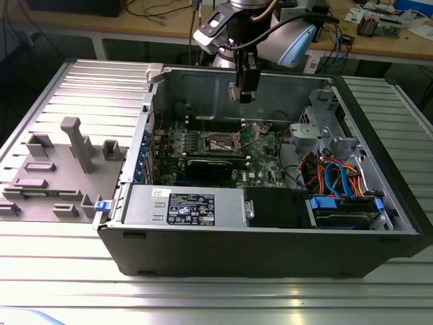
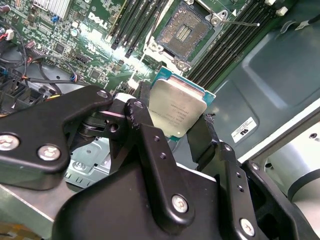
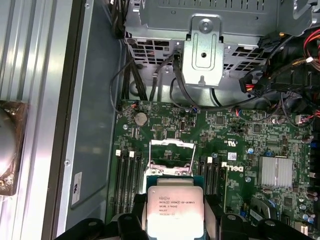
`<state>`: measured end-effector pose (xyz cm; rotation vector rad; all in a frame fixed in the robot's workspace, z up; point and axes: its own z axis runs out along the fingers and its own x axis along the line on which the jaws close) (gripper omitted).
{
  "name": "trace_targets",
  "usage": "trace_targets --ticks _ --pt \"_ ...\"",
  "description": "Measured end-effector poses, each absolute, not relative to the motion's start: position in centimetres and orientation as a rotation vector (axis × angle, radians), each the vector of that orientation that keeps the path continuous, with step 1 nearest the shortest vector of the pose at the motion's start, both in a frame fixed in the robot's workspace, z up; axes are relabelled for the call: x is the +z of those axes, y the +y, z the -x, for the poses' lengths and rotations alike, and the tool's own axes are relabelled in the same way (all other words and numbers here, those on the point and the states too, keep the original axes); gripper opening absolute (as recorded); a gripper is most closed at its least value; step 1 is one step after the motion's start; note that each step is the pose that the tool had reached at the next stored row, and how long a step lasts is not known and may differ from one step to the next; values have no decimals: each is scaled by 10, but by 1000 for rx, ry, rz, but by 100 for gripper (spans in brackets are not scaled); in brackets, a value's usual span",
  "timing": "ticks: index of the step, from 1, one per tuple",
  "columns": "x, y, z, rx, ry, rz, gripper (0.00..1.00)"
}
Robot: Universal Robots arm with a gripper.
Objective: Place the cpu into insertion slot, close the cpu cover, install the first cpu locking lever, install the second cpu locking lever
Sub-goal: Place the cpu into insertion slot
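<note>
My gripper [image 1: 242,93] hangs over the open computer case, above the green circuit board [image 1: 260,152]. It is shut on the cpu [image 2: 177,111], a flat silver-topped square chip pinched at two opposite edges by the black fingers [image 2: 142,120]. In the first wrist view the cpu [image 3: 174,209] sits just short of the insertion slot [image 3: 167,172], partly covering it. The insertion slot [image 2: 184,30] is a dark square socket with a silver rim, and it lies bare. The cpu cover [image 3: 171,150] stands swung open at the slot's far side. A thin locking lever [image 2: 240,22] sticks out beside the socket.
Long black memory slots [image 2: 227,47] flank the socket. A metal drive cage [image 3: 202,47] with black cables [image 3: 150,82] lies beyond the board. A finned heat sink [image 3: 275,172] sits to one side. The case walls [image 1: 196,84] ring the board. Grey fixtures [image 1: 78,145] stand at the exterior view's left.
</note>
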<state>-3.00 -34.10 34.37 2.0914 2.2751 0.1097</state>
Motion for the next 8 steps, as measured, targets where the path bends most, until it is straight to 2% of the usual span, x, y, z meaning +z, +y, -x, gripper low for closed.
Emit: trace_targets --ticks 8 --pt "342 -341 30 110 2275 -2091 54"
